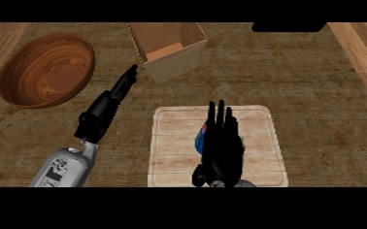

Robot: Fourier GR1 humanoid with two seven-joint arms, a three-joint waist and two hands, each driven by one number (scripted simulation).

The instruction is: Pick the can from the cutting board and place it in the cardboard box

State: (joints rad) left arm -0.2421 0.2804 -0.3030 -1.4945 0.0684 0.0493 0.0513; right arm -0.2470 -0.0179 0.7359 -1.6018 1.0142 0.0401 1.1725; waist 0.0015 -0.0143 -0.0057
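A pale wooden cutting board (254,126) lies at the lower middle of the counter. On it sits a blue and red can (203,137), mostly hidden by my right hand (224,148). That hand is over the board with straight fingers pointing away, its palm against the can's right side. The cardboard box (174,53) stands open at the upper middle, beyond the board. My left hand (108,107) stretches with straight fingers toward the box's lower left corner, fingertips just beside it.
A large brown wooden bowl (46,70) rests at the upper left. A dark object (287,27) sits at the top right edge. Light wooden strips border the counter at both sides.
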